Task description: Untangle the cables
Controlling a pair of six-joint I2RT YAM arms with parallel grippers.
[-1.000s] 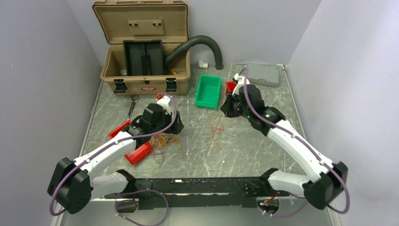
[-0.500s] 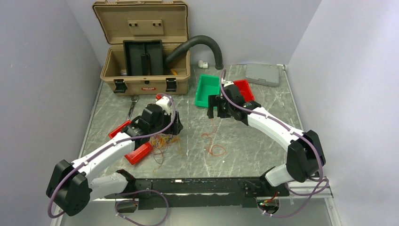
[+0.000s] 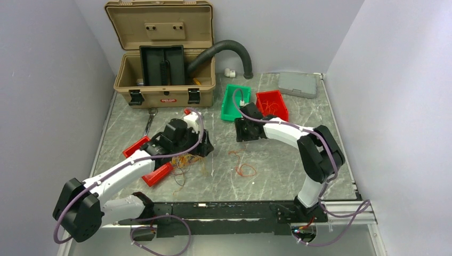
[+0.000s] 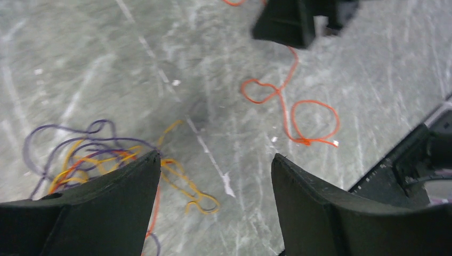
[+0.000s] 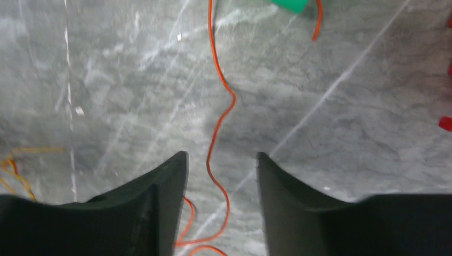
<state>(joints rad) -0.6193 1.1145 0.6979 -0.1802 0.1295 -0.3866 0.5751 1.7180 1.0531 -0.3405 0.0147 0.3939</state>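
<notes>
The right hand [image 5: 221,160] is open and sits directly above the orange strand [image 5: 218,122], whose long axis runs between its fingers on the tabletop [image 5: 346,133]. The left hand [image 4: 216,160], also open, hovers beside the tangled cables [image 4: 80,154].

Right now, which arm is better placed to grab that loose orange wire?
Right. The right gripper, open, hangs directly over the orange wire, which runs between its fingers. The left gripper sits over the tangled bundle, further off.
</notes>
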